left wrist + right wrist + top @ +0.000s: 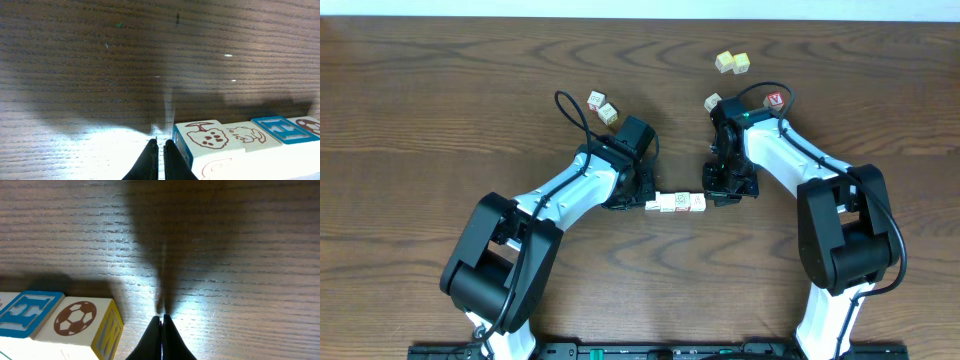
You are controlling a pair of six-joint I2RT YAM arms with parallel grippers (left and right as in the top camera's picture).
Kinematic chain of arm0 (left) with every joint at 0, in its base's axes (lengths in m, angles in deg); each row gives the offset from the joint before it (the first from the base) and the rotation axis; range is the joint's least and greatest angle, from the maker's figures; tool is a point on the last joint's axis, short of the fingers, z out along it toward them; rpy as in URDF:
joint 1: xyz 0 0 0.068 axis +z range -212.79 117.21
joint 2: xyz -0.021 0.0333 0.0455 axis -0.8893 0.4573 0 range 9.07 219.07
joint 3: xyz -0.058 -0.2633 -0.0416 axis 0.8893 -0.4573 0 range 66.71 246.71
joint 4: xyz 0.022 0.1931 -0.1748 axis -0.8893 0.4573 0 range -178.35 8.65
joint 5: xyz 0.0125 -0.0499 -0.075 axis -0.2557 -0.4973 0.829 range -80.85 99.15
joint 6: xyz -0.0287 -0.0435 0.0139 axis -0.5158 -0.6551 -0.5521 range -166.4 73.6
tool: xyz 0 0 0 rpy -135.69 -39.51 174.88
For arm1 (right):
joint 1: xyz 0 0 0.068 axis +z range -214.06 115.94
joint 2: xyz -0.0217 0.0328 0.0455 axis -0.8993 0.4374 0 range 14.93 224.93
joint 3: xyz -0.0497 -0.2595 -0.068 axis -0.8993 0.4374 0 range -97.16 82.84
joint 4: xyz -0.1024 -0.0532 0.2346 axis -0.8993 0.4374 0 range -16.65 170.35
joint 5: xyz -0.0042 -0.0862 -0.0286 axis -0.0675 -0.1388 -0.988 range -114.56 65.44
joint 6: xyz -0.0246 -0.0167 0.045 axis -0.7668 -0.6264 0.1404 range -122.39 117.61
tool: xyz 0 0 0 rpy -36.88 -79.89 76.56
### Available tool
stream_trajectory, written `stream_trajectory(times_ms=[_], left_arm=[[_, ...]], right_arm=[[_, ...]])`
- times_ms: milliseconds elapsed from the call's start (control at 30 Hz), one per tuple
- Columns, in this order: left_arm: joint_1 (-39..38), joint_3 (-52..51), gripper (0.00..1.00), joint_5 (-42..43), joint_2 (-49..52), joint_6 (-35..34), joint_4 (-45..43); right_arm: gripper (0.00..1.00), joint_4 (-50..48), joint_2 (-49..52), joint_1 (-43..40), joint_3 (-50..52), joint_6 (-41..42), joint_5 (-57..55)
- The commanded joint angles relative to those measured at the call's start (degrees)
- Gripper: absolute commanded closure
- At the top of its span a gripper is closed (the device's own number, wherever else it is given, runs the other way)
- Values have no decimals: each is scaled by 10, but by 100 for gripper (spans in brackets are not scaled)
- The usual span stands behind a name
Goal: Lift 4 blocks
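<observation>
Blocks in the row (677, 203): four
Yellowish cubes (724, 61): two
Red-letter cube (775, 100): one
Other loose pale cubes (597, 100): three, a pair and a single
Cubes of every kind: ten
Arms (550, 195): two
Pincers: two, the left pincer (160, 150) and the right pincer (161, 325)
Table (420, 120): one

Four blocks (677, 203) are aligned in one touching row midway between the table's (440, 120) side edges; pale printed faces are turned upward.
</observation>
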Motion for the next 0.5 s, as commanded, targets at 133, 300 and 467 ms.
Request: stream_trajectory(times_ms=[133, 300, 467], left_arm=[[-1, -6, 92, 22, 5, 6, 5], [-15, -10, 93, 22, 5, 19, 5], [-31, -10, 92, 17, 5, 19, 1]], right_arm=[[99, -3, -13, 1, 3, 6, 23], [99, -4, -13, 6, 3, 6, 23], [99, -5, -13, 6, 3, 6, 34]])
